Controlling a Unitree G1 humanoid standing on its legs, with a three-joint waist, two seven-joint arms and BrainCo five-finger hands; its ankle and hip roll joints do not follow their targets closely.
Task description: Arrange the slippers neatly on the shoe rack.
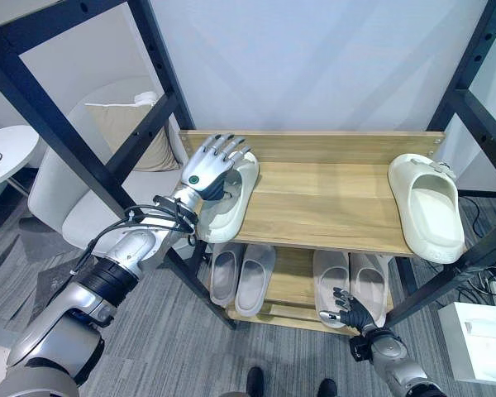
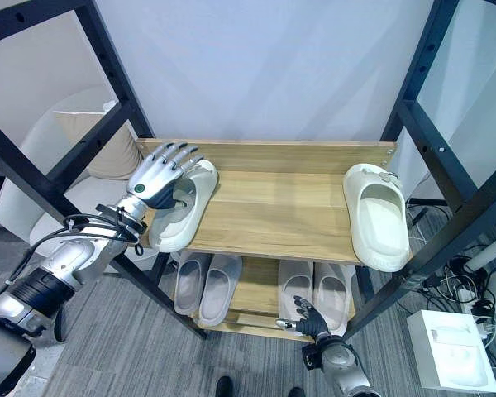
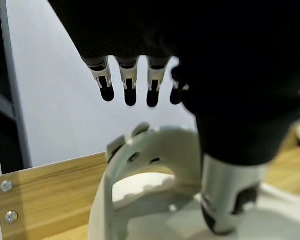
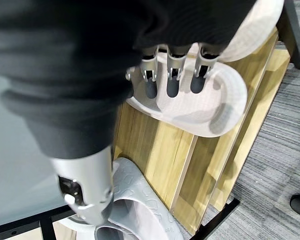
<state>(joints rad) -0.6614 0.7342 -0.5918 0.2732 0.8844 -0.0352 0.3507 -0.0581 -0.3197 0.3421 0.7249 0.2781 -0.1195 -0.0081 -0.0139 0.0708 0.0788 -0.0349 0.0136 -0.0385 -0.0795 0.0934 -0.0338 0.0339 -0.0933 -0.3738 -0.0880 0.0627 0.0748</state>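
On the top shelf (image 1: 331,207) of the wooden shoe rack, two cream slippers lie well apart. One cream slipper (image 1: 231,203) sits at the robot's left end, its heel hanging a little over the front edge, and the other cream slipper (image 1: 426,207) sits at the right end, its heel also past the front edge. Both point their toes toward the back wall.

Over the left slipper rests the left hand (image 1: 211,169), palm down, with its fingers (image 1: 227,147) straight and fanned out above the strap. Its wrist view shows the fingertips hanging free above the slipper's strap, while the thumb (image 3: 225,200) reaches down onto the footbed just behind the strap. Nothing is clasped; the hand lies spread over the shoe.

Down on the lower shelf (image 1: 293,285) stand two pairs of grey slippers side by side, a left pair (image 1: 241,277) and a right pair (image 1: 351,285), all with toes pointing inward. Just in front of the right pair, the right hand (image 1: 351,310) hovers low near the shelf's front edge, its fingers relaxed and slightly parted, holding nothing. Its wrist view shows the fingertips above one grey slipper and the thumb beside another.

Behind the rack on the robot's left stand a white armchair (image 1: 66,190) with a beige cushion (image 1: 136,132). A white box (image 1: 484,343) lies on the grey carpet (image 1: 174,347) at the right.
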